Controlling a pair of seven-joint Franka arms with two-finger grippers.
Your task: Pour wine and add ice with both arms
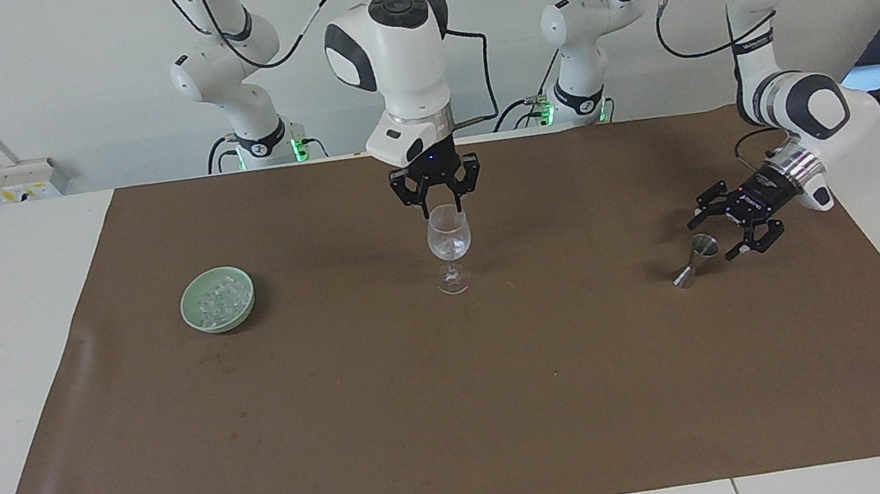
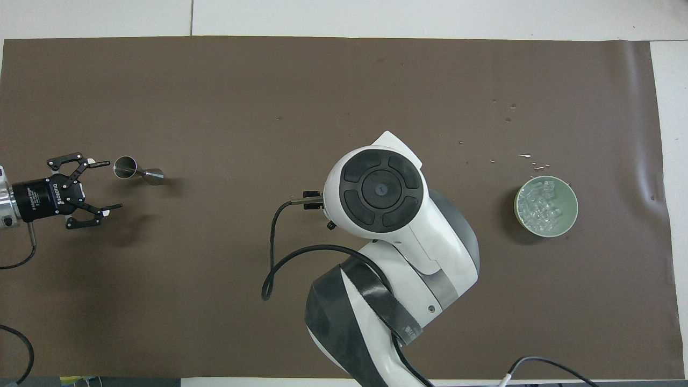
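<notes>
Glass is my worry: the wine glass stands on a thin stem at the middle of the brown mat, and my right gripper hangs just over its rim with fingers spread and nothing in them. If I swing that arm off sideways before lifting, a fingertip could catch the rim and tip the glass over. Well away from the glass, toward the right arm's end of the table, the ice sits heaped in a pale green bowl. The cubes are slick (a weak pinch could let one skid onto the mat). Well away from the glass toward the left arm's end, my left gripper is wide open and empty just beside a small metal measuring cup, apart from it. A careless sweep there would knock it over.

Droplets fleck the mat near the bowl. White tabletop frames the mat, a plain pale wall rises past the arms' bases.
</notes>
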